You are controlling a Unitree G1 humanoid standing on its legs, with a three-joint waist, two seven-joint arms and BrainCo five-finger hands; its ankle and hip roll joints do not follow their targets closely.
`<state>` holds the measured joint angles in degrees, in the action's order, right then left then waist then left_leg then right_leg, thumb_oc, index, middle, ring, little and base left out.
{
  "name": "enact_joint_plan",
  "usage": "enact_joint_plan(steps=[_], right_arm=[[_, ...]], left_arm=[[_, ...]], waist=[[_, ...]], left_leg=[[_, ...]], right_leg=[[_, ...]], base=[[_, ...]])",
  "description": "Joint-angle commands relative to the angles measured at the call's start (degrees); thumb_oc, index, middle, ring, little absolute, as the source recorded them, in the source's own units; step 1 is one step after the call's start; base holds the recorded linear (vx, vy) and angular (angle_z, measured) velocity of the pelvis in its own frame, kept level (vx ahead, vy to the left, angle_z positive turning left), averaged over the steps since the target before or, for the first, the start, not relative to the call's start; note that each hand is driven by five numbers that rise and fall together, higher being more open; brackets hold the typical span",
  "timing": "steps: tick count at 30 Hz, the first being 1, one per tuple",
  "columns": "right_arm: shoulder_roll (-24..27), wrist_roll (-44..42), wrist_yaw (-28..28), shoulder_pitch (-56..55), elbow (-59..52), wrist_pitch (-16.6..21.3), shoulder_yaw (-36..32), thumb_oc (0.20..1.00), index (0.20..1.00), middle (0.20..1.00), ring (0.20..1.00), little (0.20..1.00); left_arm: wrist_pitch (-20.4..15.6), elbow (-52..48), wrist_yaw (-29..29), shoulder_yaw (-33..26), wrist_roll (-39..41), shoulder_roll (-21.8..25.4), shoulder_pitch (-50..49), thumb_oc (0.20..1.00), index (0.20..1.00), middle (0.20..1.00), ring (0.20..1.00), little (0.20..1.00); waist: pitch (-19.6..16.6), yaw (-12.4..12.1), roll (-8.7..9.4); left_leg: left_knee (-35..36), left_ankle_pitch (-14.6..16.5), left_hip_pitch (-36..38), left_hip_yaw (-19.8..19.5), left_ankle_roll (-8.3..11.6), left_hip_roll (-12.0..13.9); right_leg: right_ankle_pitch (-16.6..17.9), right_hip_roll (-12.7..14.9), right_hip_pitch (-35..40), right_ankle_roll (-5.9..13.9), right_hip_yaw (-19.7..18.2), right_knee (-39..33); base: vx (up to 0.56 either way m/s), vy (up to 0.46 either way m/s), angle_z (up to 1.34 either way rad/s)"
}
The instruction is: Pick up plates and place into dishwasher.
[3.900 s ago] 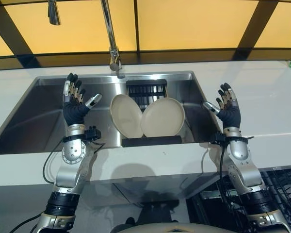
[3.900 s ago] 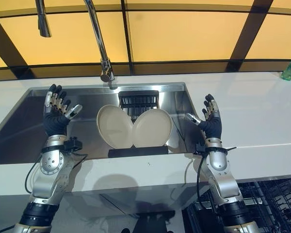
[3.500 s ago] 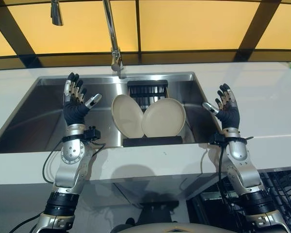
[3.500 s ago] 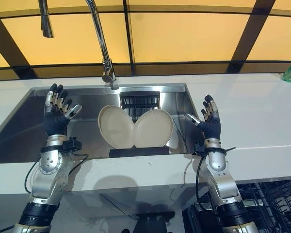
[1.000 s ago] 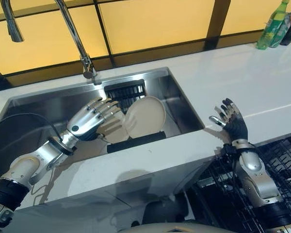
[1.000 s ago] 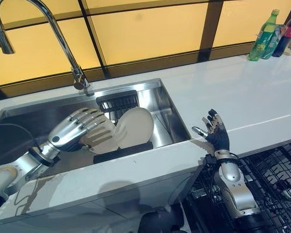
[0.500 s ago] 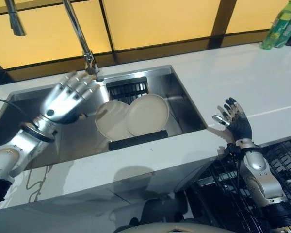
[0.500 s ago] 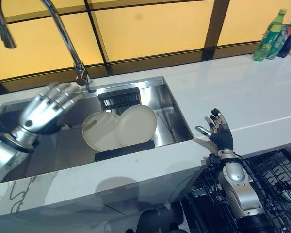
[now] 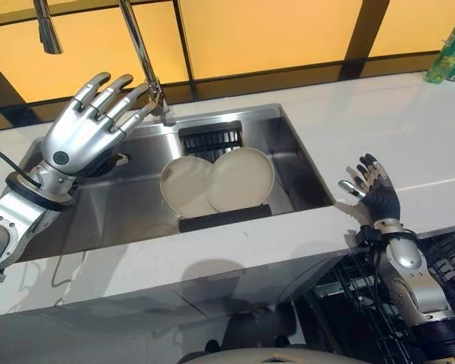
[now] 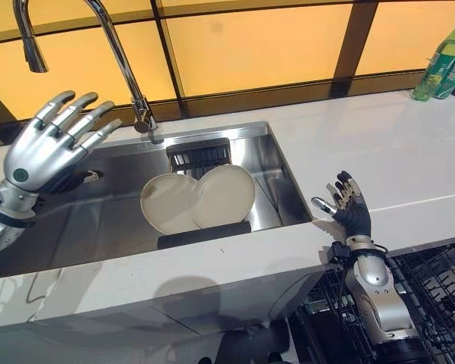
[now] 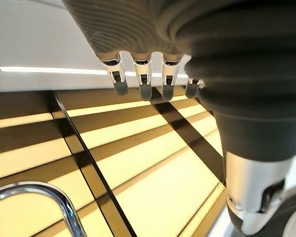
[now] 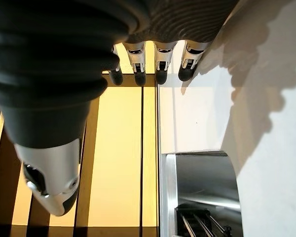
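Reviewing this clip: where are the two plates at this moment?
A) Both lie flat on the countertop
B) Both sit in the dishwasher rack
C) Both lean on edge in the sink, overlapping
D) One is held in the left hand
C: the two plates lean on edge, overlapping, inside the sink, while the left hand hangs open above the basin and the right hand is open over the counter edge.

- We see a brushed stainless-steel sink point(image 9: 83, 220) with a polished chrome faucet point(image 10: 114, 45).
- We note two smooth, matt cream plates point(image 9: 239, 180).
- We find the countertop point(image 10: 409, 144) glossy white stone.
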<state>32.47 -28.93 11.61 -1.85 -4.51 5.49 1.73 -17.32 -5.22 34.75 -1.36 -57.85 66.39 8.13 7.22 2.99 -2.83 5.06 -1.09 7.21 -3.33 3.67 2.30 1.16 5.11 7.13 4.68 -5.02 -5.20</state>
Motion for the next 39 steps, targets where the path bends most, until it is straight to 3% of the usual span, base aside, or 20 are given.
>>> enact_joint_plan(steps=[1, 11, 24, 39], right_arm=[[2.1, -2.0, 0.0, -1.0, -3.6, 1.6, 0.0, 1.0, 1.0, 1.0, 1.0, 1.0], [3.1, -1.2, -1.0, 0.1, -0.5, 3.1, 2.3, 1.0, 1.0, 1.0, 1.0, 1.0], [4.7, -0.7, 1.7, 6.8, 2.9, 6.2, 6.8, 1.0, 1.0, 1.0, 1.0, 1.0], [0.4, 2.0, 4.0, 5.9, 2.6, 8.0, 8.3, 1.0, 1.0, 1.0, 1.0, 1.0]], left_arm=[[-0.8, 1.3, -1.7, 1.6, -0.4, 4.1, -0.8, 1.0, 1.0, 1.0, 1.0, 1.0], [-0.8, 11.5, -1.7, 12.9, -0.6, 2.2, 0.0, 1.0, 1.0, 1.0, 1.0, 1.0], [3.8, 22.3, 7.4, 24.3, 0.6, -0.7, 9.4, 1.0, 1.0, 1.0, 1.0, 1.0], [12.3, 27.1, 22.0, 22.0, -0.6, -7.6, 13.5, 1.0, 1.0, 1.0, 1.0, 1.0]], waist=[[-5.7, -0.8, 1.83], [-3.5, 0.0, 2.34], [2.7, 0.0, 3.04], [5.9, -1.1, 5.18]], left_leg=[[-1.3, 4.8, -1.3, -1.7, 1.24, 1.0], [-1.4, 4.9, -1.6, -1.1, 1.06, 0.8], [-4.1, 5.3, -6.8, -0.8, 0.3, 0.0], [-5.7, 5.1, -9.0, -1.7, -0.42, -0.6]], right_leg=[[2.7, 7.4, -7.1, 8.85, 1.7, 2.6], [3.3, 7.1, -8.0, 9.53, 0.1, 2.5], [3.2, 6.8, -13.2, 9.84, -2.0, 5.0], [3.5, 5.9, -13.4, 9.64, -2.2, 5.0]], base=[[-0.01, 0.039, 0.02], [0.0, 0.04, -0.01], [-0.08, 0.038, -0.03], [-0.01, -0.032, -0.01]])
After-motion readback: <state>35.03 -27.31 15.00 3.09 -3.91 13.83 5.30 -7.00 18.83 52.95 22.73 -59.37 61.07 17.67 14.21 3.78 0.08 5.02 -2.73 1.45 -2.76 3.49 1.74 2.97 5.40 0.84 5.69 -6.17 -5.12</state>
